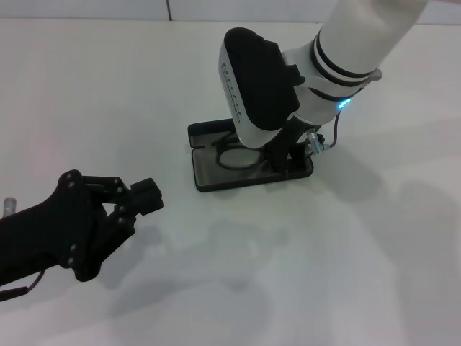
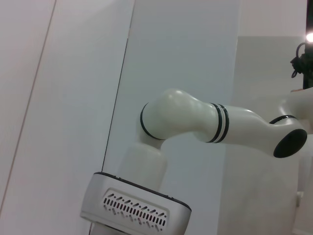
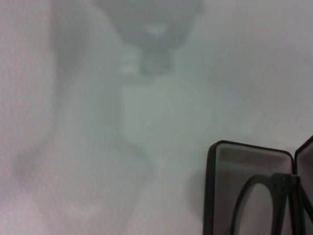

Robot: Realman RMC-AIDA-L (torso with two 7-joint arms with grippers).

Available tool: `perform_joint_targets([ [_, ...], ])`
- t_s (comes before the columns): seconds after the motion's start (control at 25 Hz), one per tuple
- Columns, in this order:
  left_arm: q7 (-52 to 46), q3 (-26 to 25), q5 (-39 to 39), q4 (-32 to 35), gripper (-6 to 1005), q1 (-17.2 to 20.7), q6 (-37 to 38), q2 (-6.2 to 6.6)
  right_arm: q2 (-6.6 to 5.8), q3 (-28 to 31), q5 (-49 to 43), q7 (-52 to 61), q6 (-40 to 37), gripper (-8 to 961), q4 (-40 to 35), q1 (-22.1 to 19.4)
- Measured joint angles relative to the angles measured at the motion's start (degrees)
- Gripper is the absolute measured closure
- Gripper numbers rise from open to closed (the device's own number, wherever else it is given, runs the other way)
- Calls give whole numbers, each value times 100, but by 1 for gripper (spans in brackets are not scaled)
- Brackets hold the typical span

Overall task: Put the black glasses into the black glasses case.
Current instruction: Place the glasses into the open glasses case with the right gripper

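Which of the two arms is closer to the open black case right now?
The right. Its tool is down inside the black glasses case, by the black glasses. The left tool hangs off to the case's left, well apart.

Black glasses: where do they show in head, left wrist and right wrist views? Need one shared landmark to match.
Head view: the black glasses lie in the open black glasses case at centre, partly hidden by the right claw.
Left wrist view: not in it; only a white robot arm shows.
Right wrist view: one lens rim at the lower right corner.
Shared landmark: the case's grey-lined tray, seen in head and right wrist views.
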Motion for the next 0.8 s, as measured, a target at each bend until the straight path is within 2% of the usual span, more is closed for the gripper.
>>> perform_joint_targets([
  [0.48,8,0,0,0,935,33,0,0,0,-5,-27,42,19,821,-10,3],
  [0.72,9,0,0,0,935,32,0,0,0,-8,-32,54,42,735,-60,-17],
  [0.8,9,0,0,0,935,29,0,0,0,-9,-46,86,88,735,-121,-63],
])
